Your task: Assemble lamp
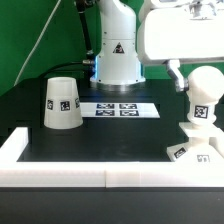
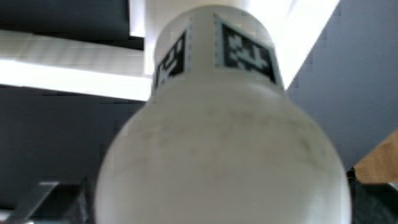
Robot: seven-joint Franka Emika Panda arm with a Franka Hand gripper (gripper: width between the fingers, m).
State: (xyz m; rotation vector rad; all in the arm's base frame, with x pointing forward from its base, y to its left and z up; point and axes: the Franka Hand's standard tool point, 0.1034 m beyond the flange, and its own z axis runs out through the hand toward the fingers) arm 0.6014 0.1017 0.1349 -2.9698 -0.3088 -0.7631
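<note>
The round-headed white bulb (image 1: 203,100) stands upright on the flat square base (image 1: 196,153) at the exterior view's right. My gripper (image 1: 203,84) hangs over the bulb's head with its fingers on either side. One finger (image 1: 177,78) shows just to the exterior view's left of the head, with a thin dark gap between them; the other finger is hidden. In the wrist view the tagged bulb (image 2: 222,130) fills the frame, right by my gripper (image 2: 217,215). The cone shade (image 1: 60,103) stands alone at the exterior view's left.
The marker board (image 1: 118,109) lies flat behind the middle of the table. The white robot pedestal (image 1: 117,55) stands behind it. A white raised wall (image 1: 90,172) runs along the front edge and up the left side.
</note>
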